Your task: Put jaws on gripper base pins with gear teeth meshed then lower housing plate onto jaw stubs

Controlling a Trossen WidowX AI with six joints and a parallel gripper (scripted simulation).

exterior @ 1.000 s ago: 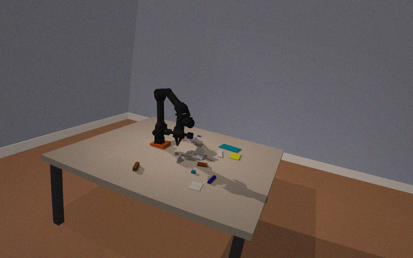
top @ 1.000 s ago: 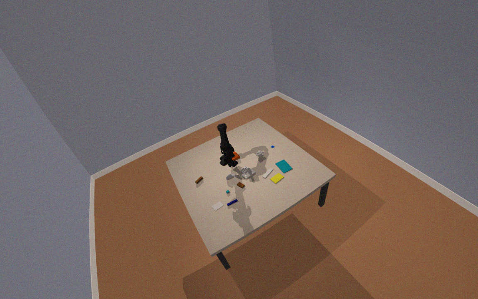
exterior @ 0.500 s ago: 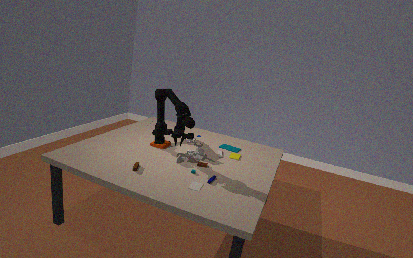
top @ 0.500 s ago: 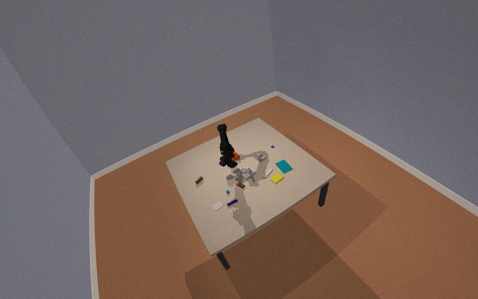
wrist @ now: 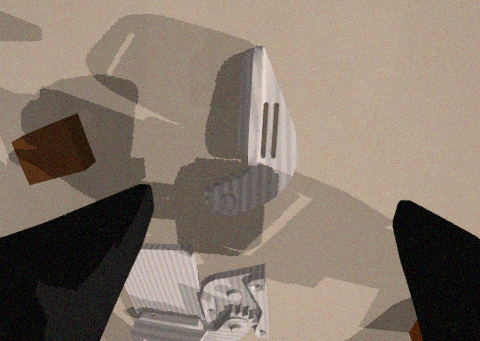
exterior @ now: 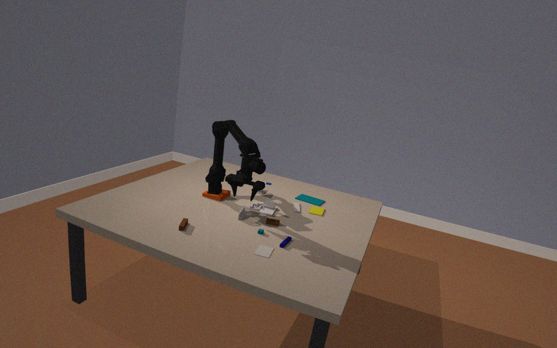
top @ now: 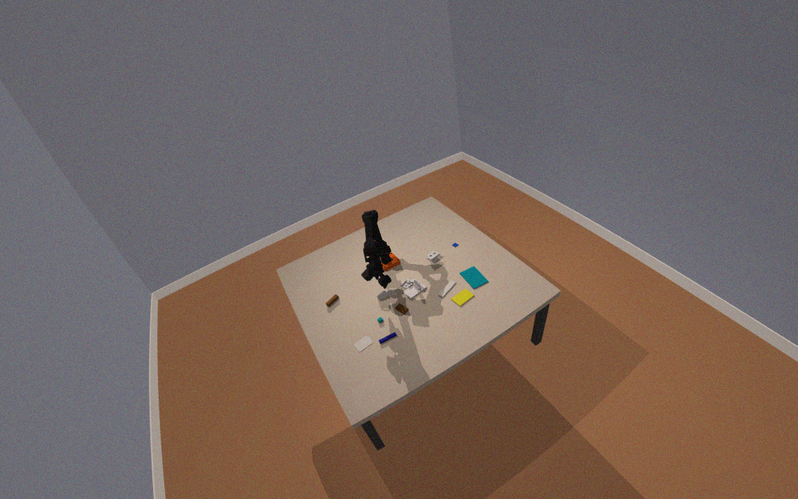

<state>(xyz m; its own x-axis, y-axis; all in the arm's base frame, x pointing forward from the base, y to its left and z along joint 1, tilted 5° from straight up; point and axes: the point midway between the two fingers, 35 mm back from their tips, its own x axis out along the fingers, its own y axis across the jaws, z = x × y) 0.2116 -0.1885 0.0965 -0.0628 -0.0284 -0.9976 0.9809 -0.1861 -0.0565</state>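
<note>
My gripper (exterior: pixel 243 198) (wrist: pixel 276 207) is open and empty above the table, its fingers wide on either side of a loose jaw. This white jaw (top: pixel 387 295) (exterior: pixel 241 213) (wrist: pixel 286 141) rests on the table beside the base, its toothed end in shadow. The white gripper base (top: pixel 413 293) (exterior: pixel 267 211) lies at the bottom of the wrist view; gear teeth (wrist: pixel 240 313) show on it, apparently from the other jaw, partly cut off by the frame. A small white part with holes (top: pixel 433 255), apparently the housing plate, sits apart near the back; the arm partly hides it in the exterior view.
A brown block (top: pixel 401 308) (exterior: pixel 272 221) (wrist: pixel 55 148) lies close to the base. A white bar (top: pixel 447 288) (exterior: pixel 297 207), yellow plate (top: pixel 463 297) (exterior: pixel 316 210) and teal plate (top: pixel 474 277) (exterior: pixel 310 199) lie to the right. A teal cube (exterior: pixel 260 231), navy bar (exterior: pixel 285 241) and white tile (exterior: pixel 264 251) lie nearer the front.
</note>
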